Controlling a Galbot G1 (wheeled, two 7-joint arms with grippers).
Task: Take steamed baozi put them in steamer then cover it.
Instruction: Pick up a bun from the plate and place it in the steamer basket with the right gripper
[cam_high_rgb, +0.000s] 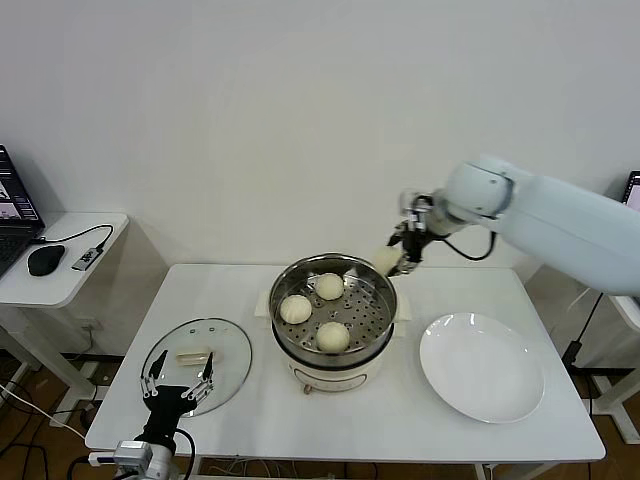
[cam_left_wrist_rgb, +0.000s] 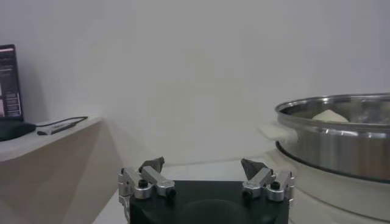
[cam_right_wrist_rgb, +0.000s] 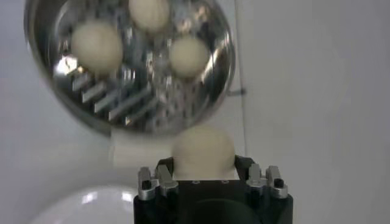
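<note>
Stainless steel gleams at the centre of a white tabletop (cam_high_rgb: 250, 420), where the steamer (cam_high_rgb: 333, 318) sits on its white base with three steamed baozi (cam_high_rgb: 295, 309) resting on the perforated tray inside; a fourth bun (cam_right_wrist_rgb: 203, 149) is gripped between the fingers of the right end effector (cam_high_rgb: 400, 262), which hangs at the far right rim of the pot, the bun just outside the metal edge in the right wrist view; the arm reaches in from the right of the head view. On the near left of the tabletop lies the cover (cam_high_rgb: 197, 364), a clear glass lid with a cream handle, flat and apart from the steamer; the left end effector (cam_high_rgb: 178, 384) hovers high above the lid's near edge, its fingers spread wide and grasping nothing, as the left wrist view confirms. To the right of the steamer stands a white plate (cam_high_rgb: 482, 367), bare; a side table at far left carries a laptop (cam_high_rgb: 14, 215) and a mouse (cam_high_rgb: 46, 260).
</note>
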